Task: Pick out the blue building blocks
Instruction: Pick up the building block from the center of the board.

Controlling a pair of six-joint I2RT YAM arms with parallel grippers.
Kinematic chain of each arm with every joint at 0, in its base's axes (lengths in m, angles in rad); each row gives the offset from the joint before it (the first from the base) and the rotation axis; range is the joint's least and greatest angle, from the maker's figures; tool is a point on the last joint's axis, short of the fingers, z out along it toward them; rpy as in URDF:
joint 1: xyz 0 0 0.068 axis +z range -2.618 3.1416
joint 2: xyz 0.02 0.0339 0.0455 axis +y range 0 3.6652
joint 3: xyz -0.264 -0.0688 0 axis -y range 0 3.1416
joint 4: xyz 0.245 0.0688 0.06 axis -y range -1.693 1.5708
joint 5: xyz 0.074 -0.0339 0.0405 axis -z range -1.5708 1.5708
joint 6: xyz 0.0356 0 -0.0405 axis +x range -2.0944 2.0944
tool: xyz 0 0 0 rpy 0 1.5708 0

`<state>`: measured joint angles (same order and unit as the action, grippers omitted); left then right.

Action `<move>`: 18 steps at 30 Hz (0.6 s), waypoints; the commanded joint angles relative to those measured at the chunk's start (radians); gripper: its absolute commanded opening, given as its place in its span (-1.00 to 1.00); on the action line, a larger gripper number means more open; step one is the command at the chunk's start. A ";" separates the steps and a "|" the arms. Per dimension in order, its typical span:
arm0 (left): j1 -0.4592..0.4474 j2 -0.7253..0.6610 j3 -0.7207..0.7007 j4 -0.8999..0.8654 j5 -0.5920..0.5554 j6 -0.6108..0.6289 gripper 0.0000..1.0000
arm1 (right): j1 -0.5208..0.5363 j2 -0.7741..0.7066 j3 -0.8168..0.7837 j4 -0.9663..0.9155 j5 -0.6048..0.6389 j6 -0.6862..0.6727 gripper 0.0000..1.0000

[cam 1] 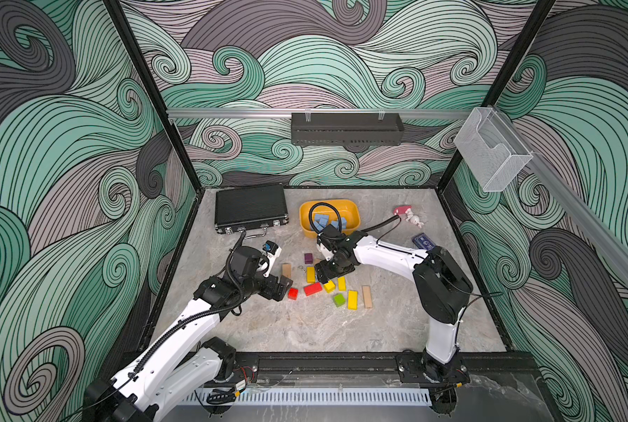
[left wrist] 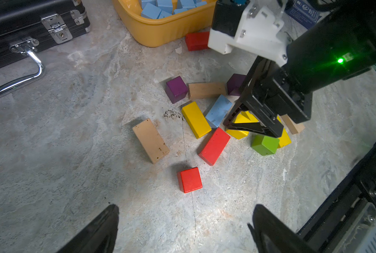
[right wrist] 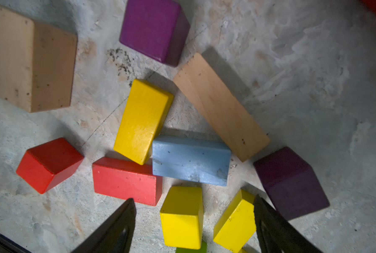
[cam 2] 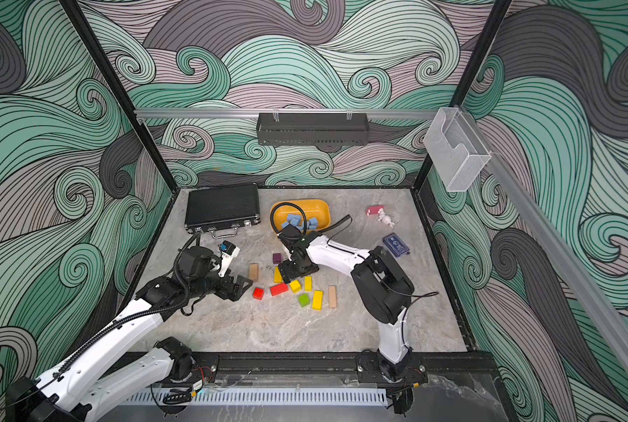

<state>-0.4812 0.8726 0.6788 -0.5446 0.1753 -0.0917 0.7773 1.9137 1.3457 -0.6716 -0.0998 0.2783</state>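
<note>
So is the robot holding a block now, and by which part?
No, nothing is held. The left gripper and right gripper are both open and empty.

Some blocks (cam 1: 321, 220) in tub (cam 1: 352, 212), other blocks (cam 1: 312, 288) before it, case (cam 1: 251, 208) left of tub

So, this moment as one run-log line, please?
right hand: open, by blue bar | left hand: open, empty | yellow bin: blue blocks inside

left arm (cam 1: 173, 339): white link shells, black joint housings | right arm (cam 1: 389, 254): identical finish, green status LED (left wrist: 340, 60) | cable conduit (cam 1: 323, 204): black, corrugated | jaws: black, tapered
</note>
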 commanded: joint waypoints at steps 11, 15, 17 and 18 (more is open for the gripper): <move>-0.006 -0.020 0.001 -0.011 -0.023 0.023 0.89 | 0.014 0.072 0.059 0.004 0.068 0.039 0.71; -0.005 -0.024 -0.001 -0.011 -0.028 0.019 0.88 | 0.014 0.083 0.055 0.001 0.084 0.048 0.70; -0.005 -0.025 0.000 -0.012 -0.028 0.018 0.88 | 0.014 0.090 0.053 0.000 0.090 0.048 0.71; -0.005 -0.026 -0.001 -0.012 -0.029 0.019 0.88 | 0.014 0.094 0.053 -0.002 0.095 0.048 0.70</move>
<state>-0.4812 0.8597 0.6781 -0.5461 0.1616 -0.0818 0.7864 1.9953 1.3895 -0.6613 -0.0395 0.3145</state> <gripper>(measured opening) 0.943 0.852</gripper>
